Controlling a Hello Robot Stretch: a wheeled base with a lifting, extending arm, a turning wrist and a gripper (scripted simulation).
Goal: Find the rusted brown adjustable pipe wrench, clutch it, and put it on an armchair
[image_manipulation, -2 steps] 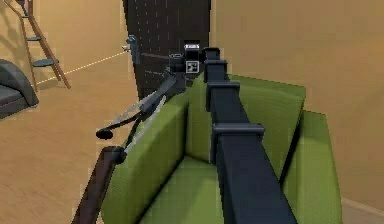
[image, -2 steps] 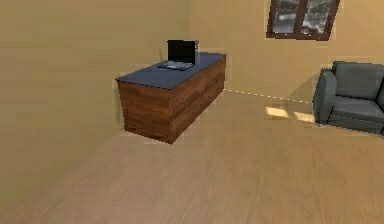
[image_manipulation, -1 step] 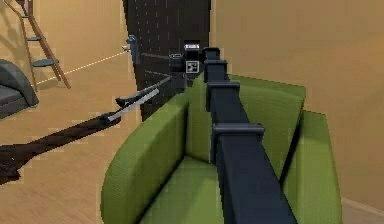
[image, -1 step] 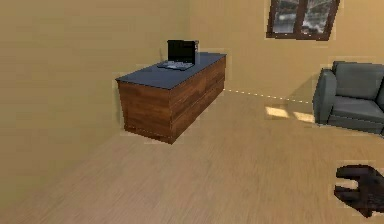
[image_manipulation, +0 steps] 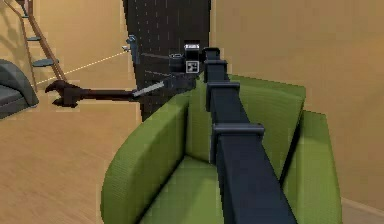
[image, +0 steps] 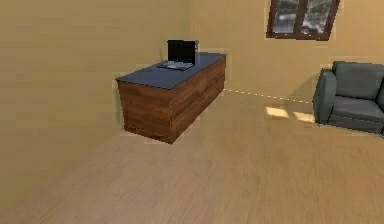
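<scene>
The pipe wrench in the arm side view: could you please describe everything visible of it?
The pipe wrench is dark rusty brown, seemingly metal: a long slim handle ending in a hooked, notched head. It lies roughly level, head toward the arm side view's left, held at the gripper and clear of every surface, with wooden floor behind it, beyond the green armchair.

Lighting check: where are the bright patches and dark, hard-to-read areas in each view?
Forward view: a sunlit patch lies on the pale wooden floor beside the grey armchair; the blue-topped wooden desk shows no glare. Arm side view: the rusted brown pipe wrench stands out against the floor, while the gripper has a dark body that blends into the black door behind it.
</scene>
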